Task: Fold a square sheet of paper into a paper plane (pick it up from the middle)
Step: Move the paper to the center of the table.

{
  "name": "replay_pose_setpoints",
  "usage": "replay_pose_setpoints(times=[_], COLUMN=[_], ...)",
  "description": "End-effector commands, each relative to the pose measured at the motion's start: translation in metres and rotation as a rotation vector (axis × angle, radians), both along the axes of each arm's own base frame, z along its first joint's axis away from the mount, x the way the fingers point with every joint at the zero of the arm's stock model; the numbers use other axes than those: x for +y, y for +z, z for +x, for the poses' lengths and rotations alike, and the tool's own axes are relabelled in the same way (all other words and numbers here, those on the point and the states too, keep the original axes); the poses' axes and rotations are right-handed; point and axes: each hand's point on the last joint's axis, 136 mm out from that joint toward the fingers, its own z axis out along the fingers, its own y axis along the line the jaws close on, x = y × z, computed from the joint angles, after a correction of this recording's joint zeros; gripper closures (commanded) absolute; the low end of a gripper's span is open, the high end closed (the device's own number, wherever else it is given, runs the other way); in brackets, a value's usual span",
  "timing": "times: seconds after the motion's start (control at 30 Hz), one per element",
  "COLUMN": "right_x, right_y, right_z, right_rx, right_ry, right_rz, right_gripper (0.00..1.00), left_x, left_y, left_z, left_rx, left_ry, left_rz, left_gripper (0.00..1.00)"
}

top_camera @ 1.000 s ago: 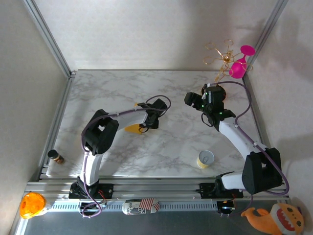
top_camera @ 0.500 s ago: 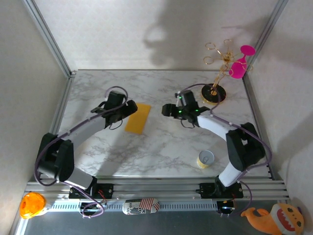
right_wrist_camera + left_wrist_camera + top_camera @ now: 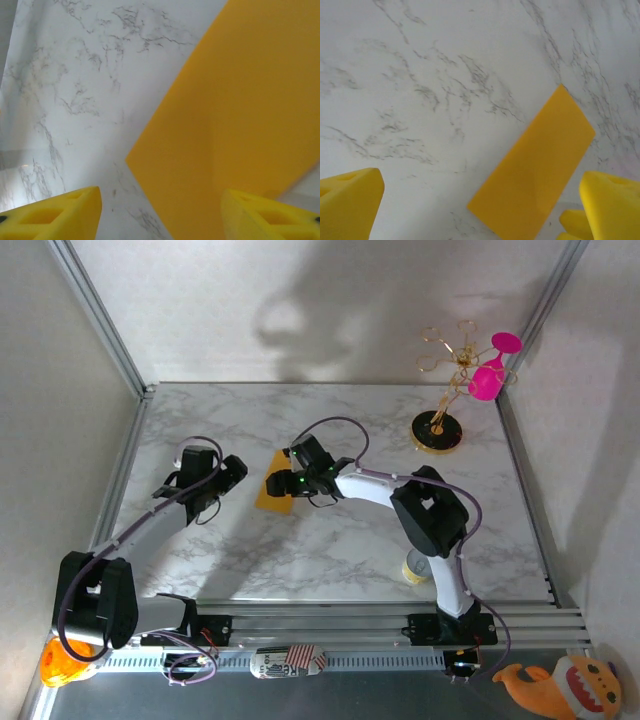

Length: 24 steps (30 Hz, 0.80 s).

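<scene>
**Both grippers open beside the flat paper, mid-table**

- Far left, off the near corner of the marble table (image 3: 330, 540): a round glossy orange toy (image 3: 60, 658).
- Left gripper (image 3: 226, 475): raised over the table, just left of the paper and apart from it. In the left wrist view its yellow fingers (image 3: 350, 202) are spread wide, with nothing held.
- Paper sheet (image 3: 271, 489): yellow-orange, lying flat mid-table. It reads as a long rectangle set at a slant.
- Right gripper (image 3: 291, 482): its arm reaches across so that it sits over the sheet's right side. Jaws parted and gripping nothing. In the right wrist view one finger (image 3: 270, 215) sits at the sheet's edge; contact unclear.
- Right of that: a small cup (image 3: 420, 565) near the front, and a gold stand (image 3: 437, 430) at the back.
</scene>
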Motion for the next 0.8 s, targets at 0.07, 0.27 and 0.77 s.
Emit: replay_pose_setpoints(times=[0.07, 0.27, 0.77], right_x=[0.009, -0.007, -0.108], right_y=[-0.022, -0.046, -0.041], right_z=[-0.003, -0.011, -0.049], right_rx=[0.066, 0.072, -0.002], right_ry=[0.028, 0.078, 0.281], right_rz=[-0.037, -0.141, -0.290], right_gripper=[0.37, 0.39, 0.40], left_x=[-0.001, -0.008, -0.050], left_y=[0.003, -0.002, -0.002], left_z=[0.002, 0.004, 0.009], left_rx=[-0.022, -0.008, -0.015], left_ry=[0.004, -0.027, -0.172], left_rz=[-0.049, -0.069, -0.181], left_gripper=[0.00, 0.01, 0.00])
